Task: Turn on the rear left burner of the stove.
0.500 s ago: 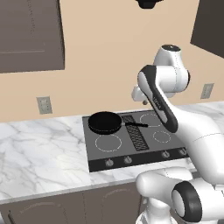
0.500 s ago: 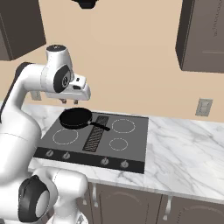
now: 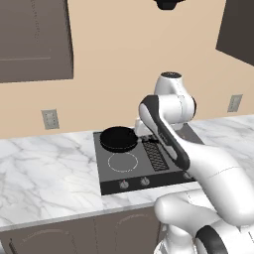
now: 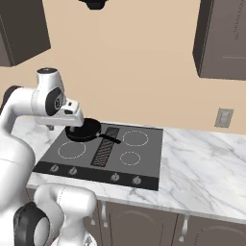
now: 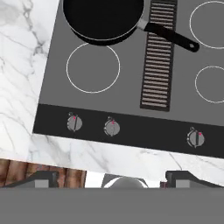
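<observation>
The stove (image 4: 144, 153) is a dark grey glass cooktop with white ring marks, a ribbed centre grille (image 5: 157, 61) and small round knobs along its front strip. In the hand view the two left knobs (image 5: 74, 123) (image 5: 112, 127) sit side by side and a third knob (image 5: 195, 138) is off to the right. A black pan (image 5: 103, 17) rests on the rear left burner, handle pointing right across the grille. My gripper (image 5: 113, 177) hangs above the stove's left side, open and holding nothing. In the right base view the gripper (image 4: 67, 122) is next to the pan (image 4: 84, 129).
White marble counter (image 3: 44, 173) surrounds the stove (image 3: 129, 166), with dark cabinets below and above. Wall outlets (image 3: 49, 119) (image 4: 223, 116) sit on the beige wall. My own arm (image 3: 168, 134) hides the cooktop's right half in the left base view.
The hand has dropped lower and moved left, closer to the cooktop's left side. The pan and the stove have not moved.
</observation>
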{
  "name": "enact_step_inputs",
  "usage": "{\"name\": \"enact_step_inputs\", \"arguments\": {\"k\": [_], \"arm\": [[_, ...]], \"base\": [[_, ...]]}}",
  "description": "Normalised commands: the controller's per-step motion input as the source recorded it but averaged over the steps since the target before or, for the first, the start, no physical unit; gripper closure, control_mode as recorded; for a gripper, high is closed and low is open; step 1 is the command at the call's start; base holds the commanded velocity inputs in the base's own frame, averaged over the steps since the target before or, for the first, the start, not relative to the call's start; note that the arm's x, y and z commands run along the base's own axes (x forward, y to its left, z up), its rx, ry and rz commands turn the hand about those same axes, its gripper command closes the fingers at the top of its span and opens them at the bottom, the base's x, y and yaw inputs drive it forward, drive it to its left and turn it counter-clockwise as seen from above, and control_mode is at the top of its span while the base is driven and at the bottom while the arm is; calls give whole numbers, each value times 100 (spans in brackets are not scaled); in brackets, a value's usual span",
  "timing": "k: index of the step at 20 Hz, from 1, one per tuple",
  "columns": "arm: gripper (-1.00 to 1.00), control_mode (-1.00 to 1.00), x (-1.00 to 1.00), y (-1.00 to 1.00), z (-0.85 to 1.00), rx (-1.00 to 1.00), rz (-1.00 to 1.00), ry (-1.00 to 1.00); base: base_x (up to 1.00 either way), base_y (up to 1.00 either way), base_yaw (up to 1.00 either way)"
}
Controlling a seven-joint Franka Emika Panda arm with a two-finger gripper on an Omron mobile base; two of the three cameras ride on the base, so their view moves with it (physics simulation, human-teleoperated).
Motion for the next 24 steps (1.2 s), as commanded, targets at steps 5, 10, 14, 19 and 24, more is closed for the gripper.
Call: {"name": "enact_step_inputs", "arguments": {"k": [5, 10, 14, 19, 24], "arm": [[-100, -100, -15, 30, -98, 0, 0, 19], [-100, -100, 7, -3, -70, -1, -1, -1], [-100, -100, 9, -1, -45, 0, -1, 0], [-100, -100, 17, -6, -53, 0, -1, 0], [-100, -100, 6, -5, -40, 0, 0, 1]], "base": [[0, 0, 0], [0, 0, 0], [0, 0, 0], [0, 0, 0], [0, 0, 0]]}}
